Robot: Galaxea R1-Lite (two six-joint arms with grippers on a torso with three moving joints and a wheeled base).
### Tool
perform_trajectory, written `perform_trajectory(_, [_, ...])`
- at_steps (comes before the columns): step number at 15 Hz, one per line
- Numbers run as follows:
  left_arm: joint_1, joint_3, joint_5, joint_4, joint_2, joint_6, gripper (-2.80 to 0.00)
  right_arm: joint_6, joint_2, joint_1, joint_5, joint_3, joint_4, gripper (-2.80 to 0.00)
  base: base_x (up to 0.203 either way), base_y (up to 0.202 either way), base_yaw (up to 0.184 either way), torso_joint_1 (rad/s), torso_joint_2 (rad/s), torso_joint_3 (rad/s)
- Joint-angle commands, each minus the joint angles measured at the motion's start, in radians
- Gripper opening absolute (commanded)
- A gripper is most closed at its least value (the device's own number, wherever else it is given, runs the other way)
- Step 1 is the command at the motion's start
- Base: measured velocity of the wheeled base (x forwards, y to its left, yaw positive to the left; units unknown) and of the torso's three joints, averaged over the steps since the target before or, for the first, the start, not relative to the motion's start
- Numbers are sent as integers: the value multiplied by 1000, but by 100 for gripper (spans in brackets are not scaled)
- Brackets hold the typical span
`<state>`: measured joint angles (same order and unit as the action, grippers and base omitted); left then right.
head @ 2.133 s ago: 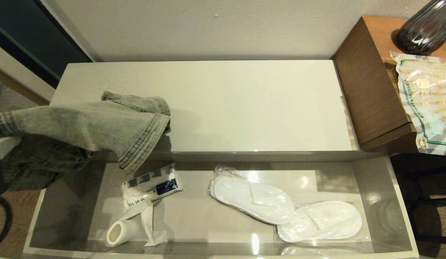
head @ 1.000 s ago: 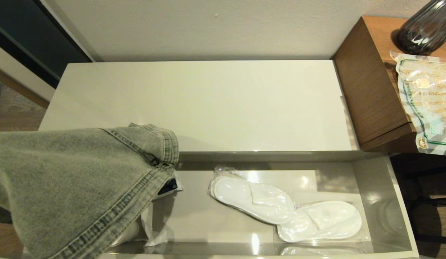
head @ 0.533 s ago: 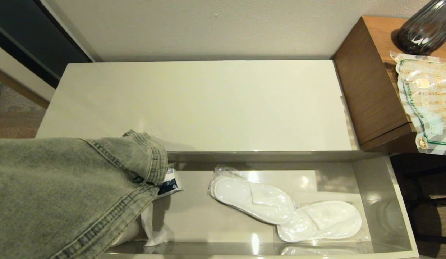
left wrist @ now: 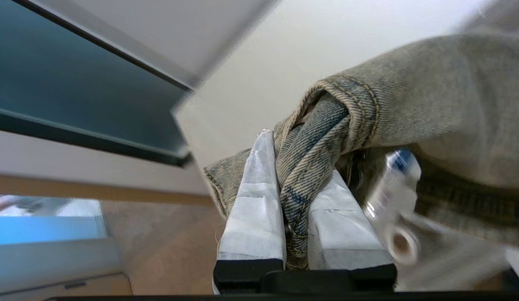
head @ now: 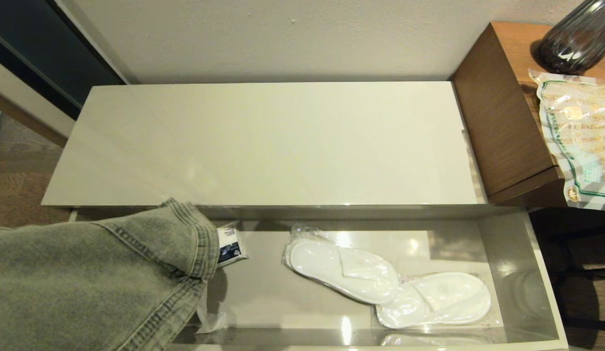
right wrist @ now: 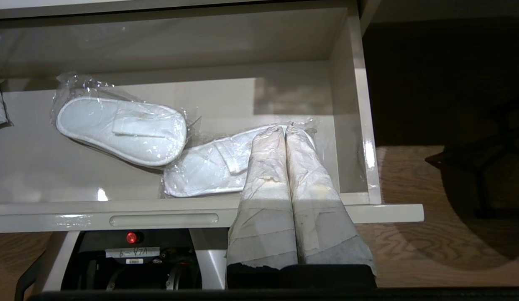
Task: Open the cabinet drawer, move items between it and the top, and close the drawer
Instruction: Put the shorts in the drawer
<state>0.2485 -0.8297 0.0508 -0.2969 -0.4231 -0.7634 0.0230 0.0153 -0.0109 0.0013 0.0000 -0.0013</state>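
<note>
Denim is bunched between the two tape-wrapped fingers of the left gripper, which are pinched tight on a thick stitched hem of the grey-green garment. Its rough, faded cloth hangs in soft folds over the left end of the open drawer, its rolled seam edge just at the front lip of the cabinet top. That top is a long, flat, glossy cream panel. Peeking from under the denim are a small printed plastic packet and the loose white tail of a paper-like roll. Farther right on the smooth pale grey drawer floor lie two flat white slippers, each sealed in crinkly clear plastic, overlapping at one end. The right gripper hangs over the drawer's front right corner, its taped fingers pressed together with nothing between them. Beyond the cabinet's right end stands a brown wooden desk carrying a green-printed bag and a ribbed dark glass vase.
</note>
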Motion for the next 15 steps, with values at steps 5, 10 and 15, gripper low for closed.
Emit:
perform_trajectory(5, [-128, 148, -83, -57, 54, 7, -280, 0, 2, 0, 0, 2, 0, -280, 0, 0, 0, 0, 0, 0])
perform_trajectory(10, [-191, 249, -95, -19, -61, 112, -280, 0, 2, 0, 0, 2, 0, -280, 0, 0, 0, 0, 0, 0])
perform_trajectory(15, [-196, 197, -89, 150, -410, 271, -280, 0, 2, 0, 0, 2, 0, -280, 0, 0, 0, 0, 0, 0])
